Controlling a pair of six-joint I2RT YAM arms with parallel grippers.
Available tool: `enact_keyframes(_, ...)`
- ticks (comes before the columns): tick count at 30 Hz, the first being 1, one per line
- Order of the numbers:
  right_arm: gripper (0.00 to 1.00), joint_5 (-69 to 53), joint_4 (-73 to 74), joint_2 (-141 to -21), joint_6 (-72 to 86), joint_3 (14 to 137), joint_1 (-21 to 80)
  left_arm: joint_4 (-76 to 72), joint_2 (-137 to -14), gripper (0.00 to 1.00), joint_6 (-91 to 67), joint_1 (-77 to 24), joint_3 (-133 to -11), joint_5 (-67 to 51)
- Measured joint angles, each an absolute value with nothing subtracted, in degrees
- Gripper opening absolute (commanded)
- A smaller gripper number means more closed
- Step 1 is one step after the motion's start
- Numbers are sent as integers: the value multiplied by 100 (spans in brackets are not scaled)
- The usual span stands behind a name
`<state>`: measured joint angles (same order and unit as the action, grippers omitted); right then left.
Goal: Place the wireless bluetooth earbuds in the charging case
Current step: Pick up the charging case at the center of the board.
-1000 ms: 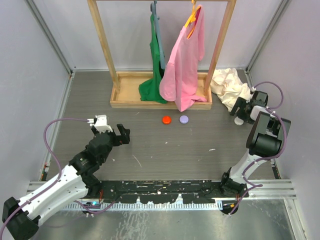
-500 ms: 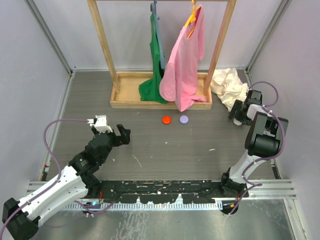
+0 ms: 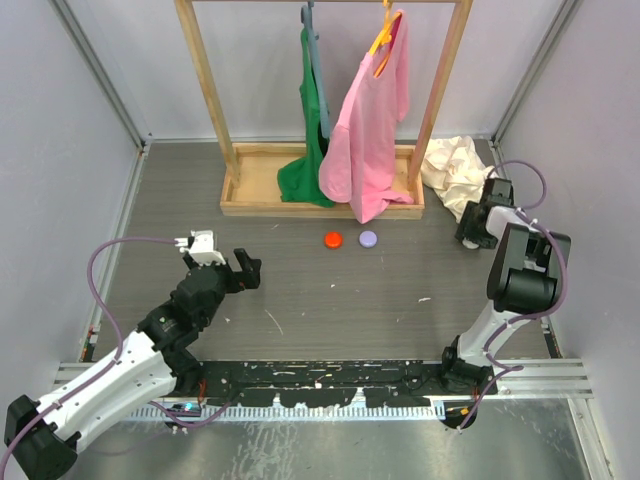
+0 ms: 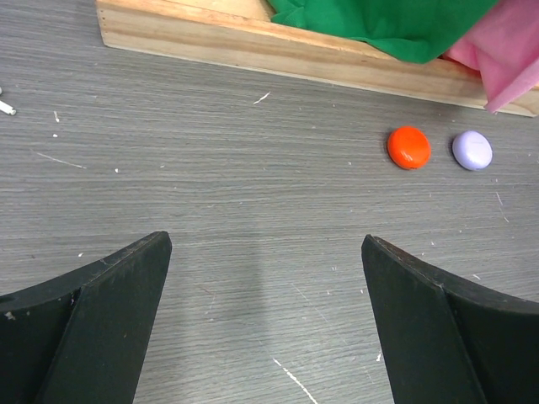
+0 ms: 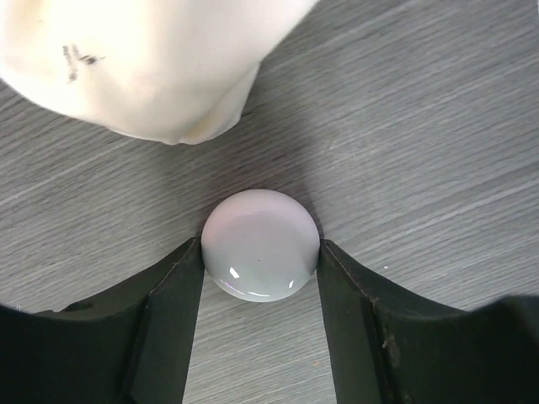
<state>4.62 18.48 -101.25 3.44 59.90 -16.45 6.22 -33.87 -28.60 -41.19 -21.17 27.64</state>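
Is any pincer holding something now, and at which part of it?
The right pincer grips the white rounded case by its two opposite sides. The left pincer is open and holds nothing.

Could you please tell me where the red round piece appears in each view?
Top external: the red round piece sits near the centre, in front of the wooden rack base.
Left wrist: red round piece upper right.
Right wrist: not in it.
Shared landmark: the lilac round piece just right of it in both.
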Motion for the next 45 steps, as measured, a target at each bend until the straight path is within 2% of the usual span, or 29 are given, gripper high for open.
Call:
enact_keyframes(9,48,633,1896,-9778,434,5693,-978,622,-3573,98,-2862,-4119,-2117,2709)
enact_keyframes(22,48,443,1710,-7627,1000,4388,510,681,-4185,98,-2858,-4119,-2359,2366)
enact_keyframes(33,49,427,1269,-6309,1092,3590,1970,580,-4556,98,-2799,-4119,-2574,1551)
enact_keyframes(38,49,508,882,-5857,1041,3218,2832,582,-4836,98,-2792,-4119,-2971,1107)
enact_keyframes(45,52,506,158,-5306,740,2711,3540,635,-5129,98,-2947,-4119,-3518,482)
